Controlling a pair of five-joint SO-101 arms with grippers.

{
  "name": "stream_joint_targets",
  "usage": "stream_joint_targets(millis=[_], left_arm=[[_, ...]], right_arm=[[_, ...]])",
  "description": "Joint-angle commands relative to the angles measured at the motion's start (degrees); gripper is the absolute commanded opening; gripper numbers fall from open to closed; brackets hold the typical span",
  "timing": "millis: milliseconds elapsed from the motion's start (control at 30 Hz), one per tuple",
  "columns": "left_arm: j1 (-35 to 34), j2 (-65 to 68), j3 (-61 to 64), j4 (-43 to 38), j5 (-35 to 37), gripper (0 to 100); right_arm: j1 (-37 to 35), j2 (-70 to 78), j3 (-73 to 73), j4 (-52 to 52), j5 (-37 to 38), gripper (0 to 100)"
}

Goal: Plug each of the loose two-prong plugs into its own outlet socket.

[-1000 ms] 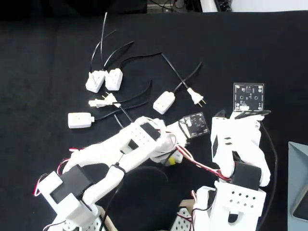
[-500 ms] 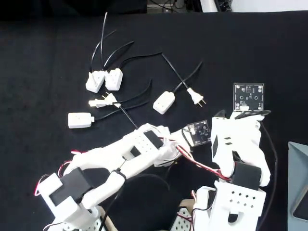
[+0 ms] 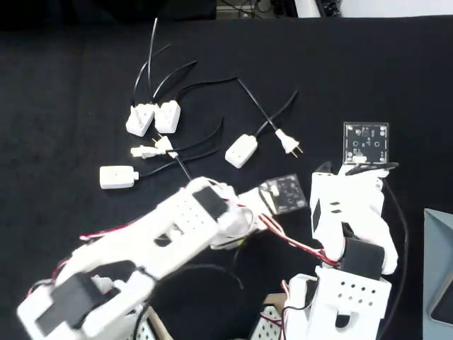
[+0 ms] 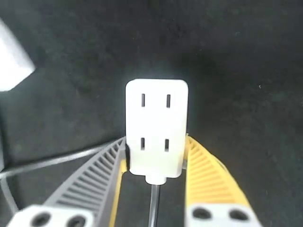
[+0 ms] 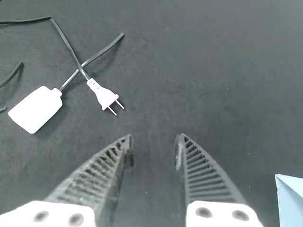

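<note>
Socket: clenching its smooth sides in left jaws, above the bench's middle; treating as light, rigid, likely slippery. Holding right jaws released near plug; taking that by its moulded body, not prongs.

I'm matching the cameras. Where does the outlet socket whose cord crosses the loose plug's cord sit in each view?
High view: outlet socket mid-table, left of the loose plug.
Right wrist view: the socket lies beyond the right gripper.
Left wrist view: a white shape past the held socket may be it; cannot tell.
Shared landmark: the loose plug beside it.
</note>
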State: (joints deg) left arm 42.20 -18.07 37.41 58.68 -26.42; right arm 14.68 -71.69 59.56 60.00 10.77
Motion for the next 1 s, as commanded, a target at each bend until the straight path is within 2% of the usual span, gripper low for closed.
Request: stream_joint_targets(millis=[0,233,500,633,833,900,967], left_arm=[[-4.3,-8.4,-0.9,4.5,0.6,3],[-17.7,-17.8,5.8,5.8,0.5,3],[-29.2,-26.1,18.0,5.5,0.4,3],[-33.8,-28.7,25.1,0.3,0.3,3],[-34.3,-28.8,35.6,-12.5,0.3,3],[-34.1,-28.8,37.2,-14.2,0.3,8],[-34.2,-28.8,37.8,-14.5,0.4,17]], right_arm=[[0.4,-0.2,-2.9,-0.6,0.4,15.1],[0.3,-0.1,-2.2,-1.0,0.4,15.1],[-2.7,0.0,-2.0,-0.6,0.4,15.1],[-2.7,0.0,-1.3,-0.9,0.4,15.1],[-2.8,0.0,-0.8,-1.1,0.4,15.1],[-2.8,0.0,-0.8,-1.1,0.4,15.1],[-2.8,0.0,-0.8,-1.1,0.4,15.1]])
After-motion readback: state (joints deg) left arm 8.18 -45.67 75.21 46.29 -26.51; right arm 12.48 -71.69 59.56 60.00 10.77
